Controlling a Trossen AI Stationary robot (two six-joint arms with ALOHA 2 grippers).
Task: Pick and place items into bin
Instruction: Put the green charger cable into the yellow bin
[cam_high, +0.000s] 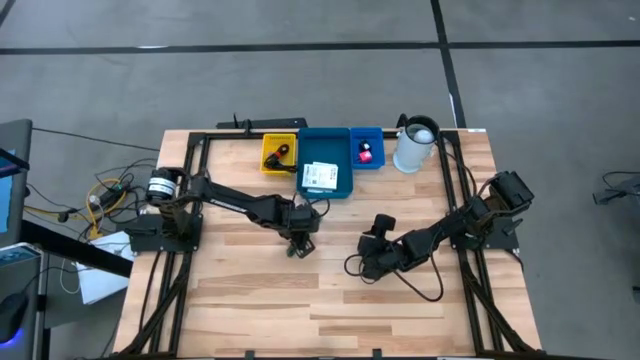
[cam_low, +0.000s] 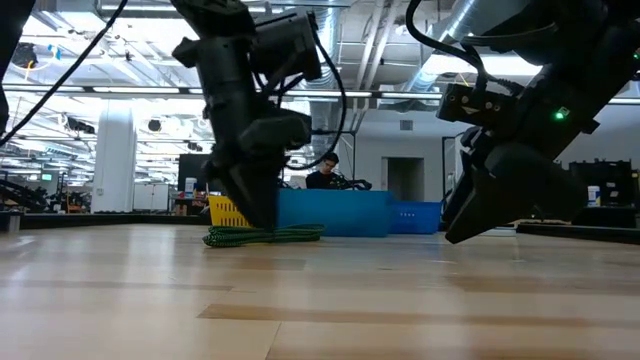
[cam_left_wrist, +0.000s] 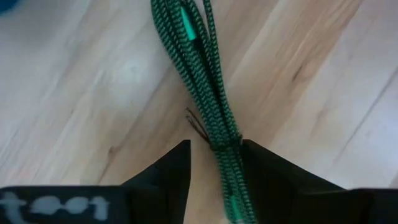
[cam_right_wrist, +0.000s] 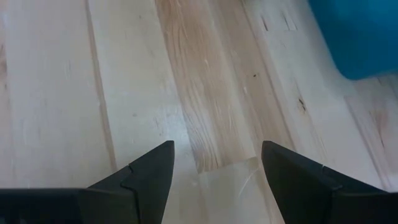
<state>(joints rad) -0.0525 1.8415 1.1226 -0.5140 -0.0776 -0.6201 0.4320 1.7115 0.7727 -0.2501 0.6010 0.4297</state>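
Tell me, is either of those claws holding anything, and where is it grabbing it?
The left gripper straddles the middle of a green braided cable bundle lying on the table; whether it's clamped can't be told. The right gripper holds nothing.

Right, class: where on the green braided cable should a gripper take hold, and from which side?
Grip the green braided cable across its bundled strands, coming straight down from above. It lies flat on the table as a narrow coil of parallel strands, so fingers can straddle it. The left gripper already sits that way, one finger each side of the strands.

Green-and-black braided cable (cam_left_wrist: 198, 74), yellow bin (cam_high: 278, 153), blue bins (cam_high: 327, 160), white jug (cam_high: 414, 146)
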